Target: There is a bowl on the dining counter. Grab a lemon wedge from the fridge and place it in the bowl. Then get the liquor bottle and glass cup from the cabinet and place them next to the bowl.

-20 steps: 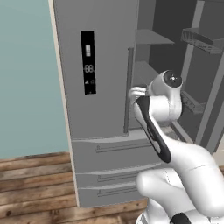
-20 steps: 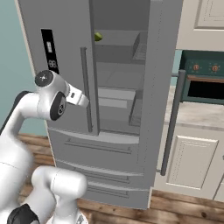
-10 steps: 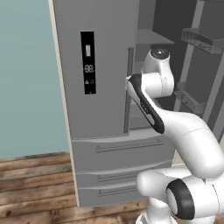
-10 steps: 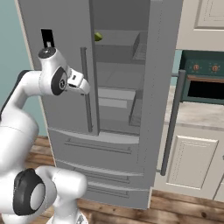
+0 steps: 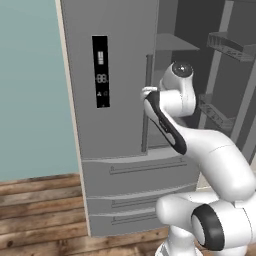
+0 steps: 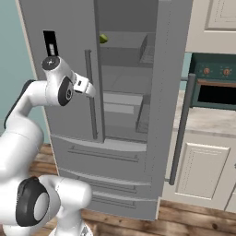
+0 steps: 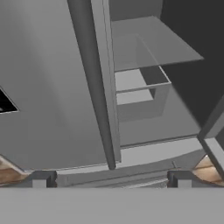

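The end effector (image 7: pixel 111 178), fingers spread wide and holding nothing, faces the fridge (image 6: pixel 69 46) with its right door swung open. The lemon wedge (image 6: pixel 103 39) sits on an upper shelf (image 6: pixel 124 46), above and beyond the end effector.

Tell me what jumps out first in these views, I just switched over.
The fridge stands with its right door swung open, bare grey shelves showing inside. A small yellow-green lemon wedge sits on the top shelf, the only colour in there. The open gripper points at the closed left door's bar handle.
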{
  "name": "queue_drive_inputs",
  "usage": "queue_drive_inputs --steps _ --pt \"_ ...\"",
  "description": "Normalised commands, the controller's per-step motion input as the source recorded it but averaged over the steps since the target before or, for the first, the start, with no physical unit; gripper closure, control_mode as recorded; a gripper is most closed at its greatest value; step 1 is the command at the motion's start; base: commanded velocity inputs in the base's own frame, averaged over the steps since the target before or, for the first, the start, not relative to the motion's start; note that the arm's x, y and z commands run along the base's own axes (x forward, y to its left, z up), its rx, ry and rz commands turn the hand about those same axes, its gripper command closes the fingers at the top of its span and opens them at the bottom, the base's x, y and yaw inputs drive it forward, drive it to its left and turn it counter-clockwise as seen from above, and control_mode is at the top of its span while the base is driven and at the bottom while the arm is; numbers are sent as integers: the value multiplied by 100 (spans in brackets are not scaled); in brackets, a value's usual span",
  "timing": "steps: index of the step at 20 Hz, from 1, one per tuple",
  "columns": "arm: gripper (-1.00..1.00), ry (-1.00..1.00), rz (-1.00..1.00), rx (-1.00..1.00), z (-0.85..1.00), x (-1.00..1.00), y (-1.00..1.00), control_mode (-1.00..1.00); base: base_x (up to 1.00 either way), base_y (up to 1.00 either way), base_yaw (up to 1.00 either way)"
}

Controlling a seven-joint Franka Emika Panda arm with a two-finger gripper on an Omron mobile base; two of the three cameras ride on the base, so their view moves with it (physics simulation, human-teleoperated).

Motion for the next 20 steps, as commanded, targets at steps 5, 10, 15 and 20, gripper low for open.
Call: queue_drive_inputs --steps 5,10,15,20 --pt "-100 -15 4 4 0 38 0 -100 0 0 0" --pt "-100 4 1 0 0 42 2 -100 0 0 0" --pt "-100 19 0 -5 2 43 9 -100 0 0 0" --pt "-100 20 2 -13 0 44 16 -100 0 0 0"
